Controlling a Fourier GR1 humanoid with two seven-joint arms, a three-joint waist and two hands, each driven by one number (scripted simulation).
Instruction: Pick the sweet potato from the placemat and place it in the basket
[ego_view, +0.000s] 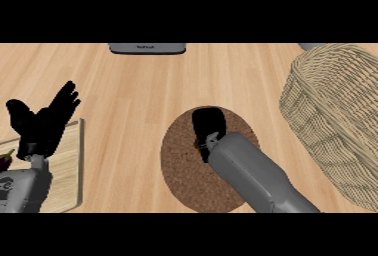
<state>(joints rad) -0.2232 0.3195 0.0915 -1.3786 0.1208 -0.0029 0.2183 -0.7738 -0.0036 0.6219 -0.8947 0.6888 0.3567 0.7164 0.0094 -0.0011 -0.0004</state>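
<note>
Right hand lowered over placemat centre; fingers curled downward, sweet potato barely seen, hold cannot be told. Grasp should be confirmed before lifting toward basket. Left hand rested open, fingers up, at counter's left edge.

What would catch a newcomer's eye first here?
The right hand stands out first, reaching down onto the brown oval placemat at the centre and hiding most of what lies under it. Next is the big wicker basket filling the right edge. At the left, the left hand rests open, fingers up, above a wooden board.
</note>
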